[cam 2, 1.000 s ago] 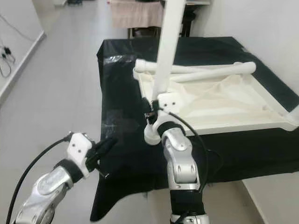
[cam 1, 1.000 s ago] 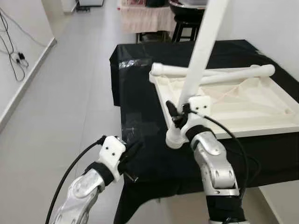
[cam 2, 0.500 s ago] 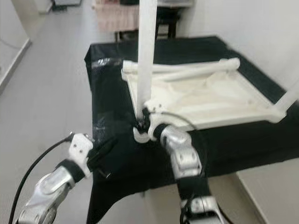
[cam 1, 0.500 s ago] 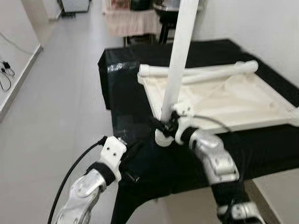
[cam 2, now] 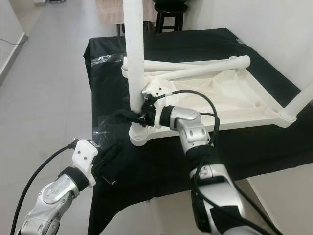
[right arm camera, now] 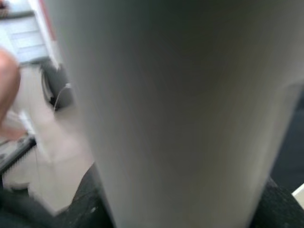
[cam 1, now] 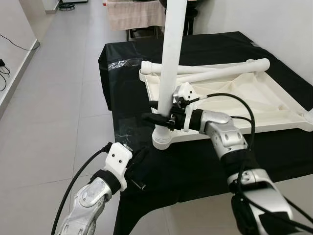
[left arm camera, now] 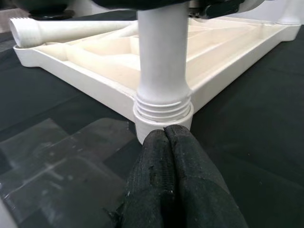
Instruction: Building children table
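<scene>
— Right gripper (cam 1: 157,117) clamps the upright leg (cam 1: 170,63) just above its threaded foot. Why there?
— Low down, I'd judge, to turn it into the corner socket (cam 1: 162,139) of the upturned tabletop (cam 1: 230,95).
— And the left gripper (cam 2: 110,155)?
— Fingers pressed together, empty, near that socket, over the black cloth (cam 1: 190,164).
— Room?
— Cloth edge falls just behind it; two loose legs (cam 1: 210,72) lie beyond.

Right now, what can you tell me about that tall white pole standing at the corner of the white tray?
The white leg looks like smooth plastic tubing. It stands upright, running out of the top of the picture, its ribbed lower end seated in the corner socket of the upturned tabletop on the black-covered table. The right gripper has its jaws closed around it just above the socket.
</scene>
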{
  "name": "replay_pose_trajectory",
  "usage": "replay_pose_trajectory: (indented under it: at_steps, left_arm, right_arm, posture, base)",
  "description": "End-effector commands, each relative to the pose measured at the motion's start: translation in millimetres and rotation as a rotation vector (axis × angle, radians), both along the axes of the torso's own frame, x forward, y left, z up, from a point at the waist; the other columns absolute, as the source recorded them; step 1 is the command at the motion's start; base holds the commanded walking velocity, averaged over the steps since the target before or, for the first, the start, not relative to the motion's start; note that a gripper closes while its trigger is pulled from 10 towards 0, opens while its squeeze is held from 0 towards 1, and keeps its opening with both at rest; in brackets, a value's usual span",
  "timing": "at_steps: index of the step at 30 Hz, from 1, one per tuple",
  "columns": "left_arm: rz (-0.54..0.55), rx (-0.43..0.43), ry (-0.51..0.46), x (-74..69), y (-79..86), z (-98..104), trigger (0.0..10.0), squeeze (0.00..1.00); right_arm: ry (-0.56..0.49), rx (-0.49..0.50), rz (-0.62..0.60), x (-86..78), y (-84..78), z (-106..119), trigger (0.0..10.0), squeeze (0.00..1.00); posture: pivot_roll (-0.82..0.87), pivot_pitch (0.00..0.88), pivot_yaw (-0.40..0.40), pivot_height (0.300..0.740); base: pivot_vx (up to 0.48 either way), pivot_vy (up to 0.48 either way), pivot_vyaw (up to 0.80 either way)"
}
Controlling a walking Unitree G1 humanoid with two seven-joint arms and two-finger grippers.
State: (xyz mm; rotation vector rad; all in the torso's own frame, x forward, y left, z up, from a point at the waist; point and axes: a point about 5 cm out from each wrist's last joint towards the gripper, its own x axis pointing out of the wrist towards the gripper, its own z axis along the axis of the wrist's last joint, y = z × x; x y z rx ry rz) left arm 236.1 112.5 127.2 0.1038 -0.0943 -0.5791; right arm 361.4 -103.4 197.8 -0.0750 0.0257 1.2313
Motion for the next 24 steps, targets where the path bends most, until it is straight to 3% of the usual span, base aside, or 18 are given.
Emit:
replay_pose_trajectory:
  at_steps: [1, 4, 6, 7, 9, 10, 11, 12, 13, 14, 15, 18, 22, 23, 24]
  left_arm:
    - [-0.004, 0.009, -0.01, -2.1, -0.8, 1.5, 10.0, 0.0]
    - [-0.012, 0.013, -0.012, -7.1, -2.2, 2.3, 10.0, 0.0]
    - [-0.023, 0.015, -0.013, -12.4, -3.2, 3.5, 10.0, 0.0]
    - [-0.035, 0.019, -0.013, -16.4, -3.6, 4.0, 10.0, 0.0]
    - [-0.035, 0.019, -0.013, -16.4, -3.6, 4.0, 10.0, 0.0]
    - [-0.041, 0.021, -0.013, -20.0, -3.6, 4.6, 10.0, 0.0]
    - [-0.041, 0.021, -0.013, -20.0, -3.6, 4.6, 10.0, 0.0]
    - [-0.044, 0.022, -0.014, -22.3, -3.4, 5.0, 10.0, 0.0]
    - [-0.042, 0.022, -0.014, -26.5, -1.8, 6.3, 10.0, 0.0]
    - [-0.042, 0.022, -0.014, -26.5, -1.8, 6.3, 10.0, 0.0]
    - [-0.037, 0.019, -0.016, -29.6, -0.3, 7.4, 10.0, 0.0]
    - [-0.026, 0.015, -0.022, -31.7, 1.1, 8.1, 10.0, 0.0]
    - [-0.02, -0.013, -0.02, -33.4, 0.2, 8.1, 10.0, 0.0]
    - [-0.011, -0.04, -0.012, -35.6, -0.4, 8.2, 10.0, 0.0]
    - [-0.003, -0.061, -0.005, -37.7, -1.1, 8.0, 10.0, 0.0]
  right_arm:
    - [0.023, 0.017, 0.054, -2.0, 6.5, -1.2, 0.0, 0.0]
    - [0.006, 0.014, 0.001, -2.0, -6.4, -6.8, 0.0, 0.0]
    - [-0.01, -0.011, -0.107, -6.4, -20.7, -19.6, 0.0, 0.0]
    - [-0.009, -0.048, -0.223, -11.6, -26.5, -31.6, 0.0, 0.0]
    - [-0.009, -0.048, -0.223, -11.6, -26.5, -31.6, 0.0, 0.0]
    - [0.005, -0.091, -0.34, -17.9, -29.6, -43.2, 0.0, 0.0]
    - [0.005, -0.091, -0.34, -17.9, -29.6, -43.2, 0.0, 0.0]
    - [0.014, -0.163, -0.511, -24.4, -31.4, -55.9, 0.0, 0.0]
    - [0.137, -0.12, -0.646, -49.2, -14.7, -71.7, 0.0, 0.0]
    - [0.137, -0.12, -0.646, -49.2, -14.7, -71.7, 0.0, 0.0]
    - [0.208, -0.104, -0.729, -69.9, -3.2, -79.0, 0.0, 0.0]
    - [0.157, -0.094, -0.718, -75.6, 2.9, -71.7, 0.0, 0.0]
    - [0.079, -0.138, -0.677, -62.2, -1.5, -67.8, 0.0, 0.0]
    - [0.069, -0.149, -0.671, -50.2, -5.8, -65.4, 8.8, 0.0]
    - [0.042, -0.152, -0.671, -38.6, -9.7, -60.4, 10.0, 0.0]
  posture:
    - [0.05, 0.068, -0.068, 0.74]
    - [0.05, 0.074, -0.068, 0.74]
    - [0.05, 0.081, -0.064, 0.74]
    - [0.05, 0.082, -0.065, 0.74]
    - [0.05, 0.082, -0.065, 0.74]
    - [0.05, 0.085, -0.073, 0.74]
    - [0.05, 0.085, -0.073, 0.74]
    - [0.06, 0.09, -0.075, 0.74]
    - [0.04, 0.107, -0.073, 0.74]
    - [0.04, 0.107, -0.073, 0.74]
    - [0.04, 0.103, -0.067, 0.74]
    - [0.02, 0.091, -0.06, 0.74]
    - [0.05, 0.08, -0.079, 0.74]
    - [0.05, 0.077, -0.077, 0.74]
    - [0.05, 0.073, -0.073, 0.74]
  base:
    - [0.0, 0.0, 0.0]
    - [0.0, 0.0, 0.0]
    - [0.0, 0.0, 0.0]
    - [0.0, 0.0, 0.0]
    - [0.0, 0.0, 0.0]
    - [0.0, 0.0, 0.0]
    - [0.0, 0.0, 0.0]
    - [0.0, 0.0, 0.0]
    - [0.0, 0.0, 0.0]
    - [0.0, 0.0, 0.0]
    - [0.0, 0.0, 0.0]
    - [0.0, 0.0, 0.0]
    - [0.0, 0.0, 0.0]
    - [0.0, 0.0, 0.0]
    - [0.0, 0.0, 0.0]
